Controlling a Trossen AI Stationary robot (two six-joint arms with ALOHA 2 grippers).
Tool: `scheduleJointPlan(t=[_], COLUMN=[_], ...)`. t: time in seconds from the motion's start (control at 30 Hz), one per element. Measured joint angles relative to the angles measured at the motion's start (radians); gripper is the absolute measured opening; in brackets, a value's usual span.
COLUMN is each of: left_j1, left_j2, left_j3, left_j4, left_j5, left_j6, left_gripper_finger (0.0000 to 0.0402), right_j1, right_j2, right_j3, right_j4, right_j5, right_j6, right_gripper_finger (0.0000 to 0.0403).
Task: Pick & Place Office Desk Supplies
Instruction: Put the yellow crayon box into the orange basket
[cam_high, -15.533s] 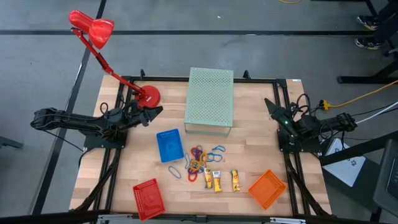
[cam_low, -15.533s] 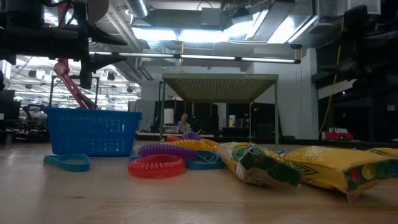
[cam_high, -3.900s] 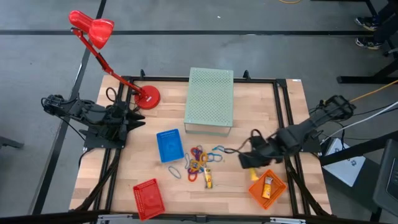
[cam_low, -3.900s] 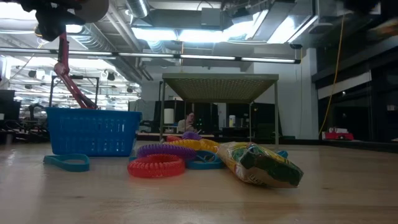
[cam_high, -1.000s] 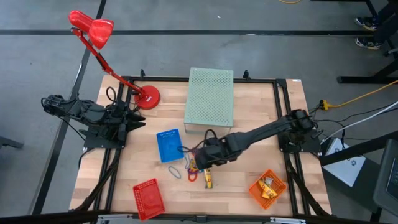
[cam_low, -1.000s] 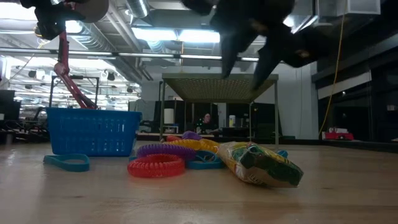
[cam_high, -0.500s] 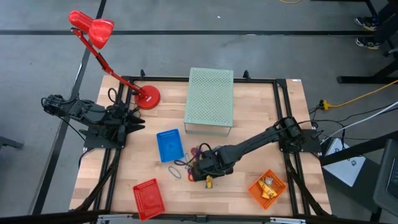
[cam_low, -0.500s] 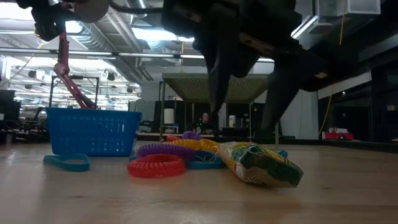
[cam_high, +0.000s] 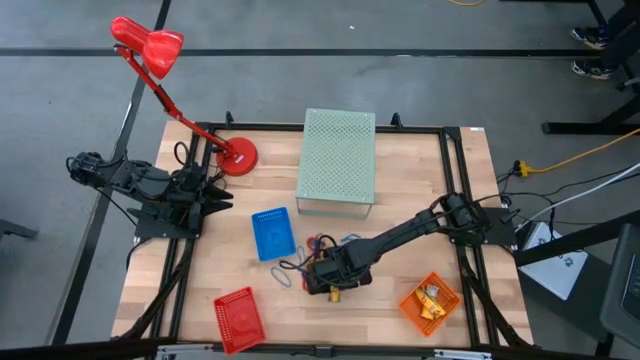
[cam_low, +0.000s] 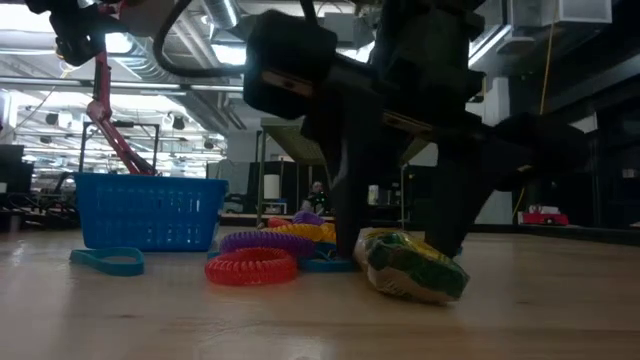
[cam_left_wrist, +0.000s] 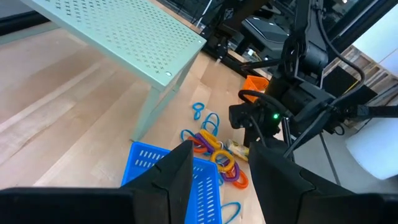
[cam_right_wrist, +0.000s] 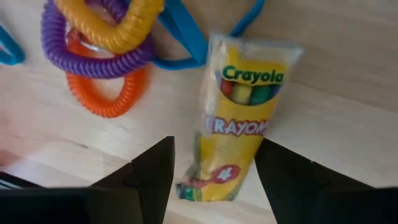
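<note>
One yellow Crayola crayon pack (cam_right_wrist: 239, 118) lies flat on the table, beside a heap of coiled loops (cam_high: 318, 250) in purple, orange, yellow and blue. My right gripper (cam_right_wrist: 214, 180) is open and low over the pack, pointing down, with one finger on each long side of it near one end. The low view shows the same: the dark fingers stand either side of the pack (cam_low: 410, 265). Two more packs lie in the orange basket (cam_high: 430, 302). My left gripper (cam_left_wrist: 221, 180) is open and waits at the table's left side, near the lamp base. My right gripper straddles the crayon pack's lower end (cam_right_wrist: 211, 177) from above, fingers across its length. The pack rests flat on the table. Whether a finger (cam_right_wrist: 283, 180) touches its edge, I cannot tell.
The blue basket (cam_high: 272, 233) stands just left of the loops, and the red basket (cam_high: 238, 318) sits near the table's near edge. The pale green perforated box (cam_high: 338, 160) stands toward the far side. A red desk lamp (cam_high: 235, 155) stands at far left. Flat blue loops (cam_low: 107, 261) lie loose.
My right gripper has moved toward the table's near edge and down, from above the loop heap onto the crayon pack, its open fingers now low on either side of it. The left arm has kept still.
</note>
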Motion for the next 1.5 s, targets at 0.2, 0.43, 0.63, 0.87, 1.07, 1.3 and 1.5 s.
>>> scheduleJointPlan(t=[0.2,0.43,0.63,0.87,1.07,1.3,1.5], left_j1=[0.000,0.000,0.000,0.000,0.000,0.000,0.000], left_j2=[0.000,0.000,0.000,0.000,0.000,0.000,0.000], left_j3=[0.000,0.000,0.000,0.000,0.000,0.000,0.000], left_j4=[-0.003,-0.002,0.000,0.001,0.001,0.001,0.001], left_j5=[0.001,0.000,-0.001,-0.002,-0.004,-0.010,-0.022], left_j6=[0.004,0.004,-0.001,0.003,0.003,0.005,0.007], left_gripper_finger=[0.0152,0.0152,0.0152,0.0152,0.0152,0.0152,0.0152], right_j1=[0.000,0.000,-0.005,-0.002,0.031,0.141,0.274], right_j2=[0.000,-0.003,-0.010,-0.160,-0.357,-0.496,-0.495], right_j3=[0.000,0.000,0.000,0.000,0.000,0.000,0.000], right_j4=[-0.001,0.000,-0.005,-0.155,-0.446,-0.718,-0.793], right_j5=[0.001,0.001,0.001,0.106,0.237,0.192,0.068], right_j6=[-0.001,-0.024,-0.035,-0.032,0.033,0.163,0.290], right_gripper_finger=[0.0148,0.0039,0.0037,0.0046,0.0036,0.0040,0.0040])
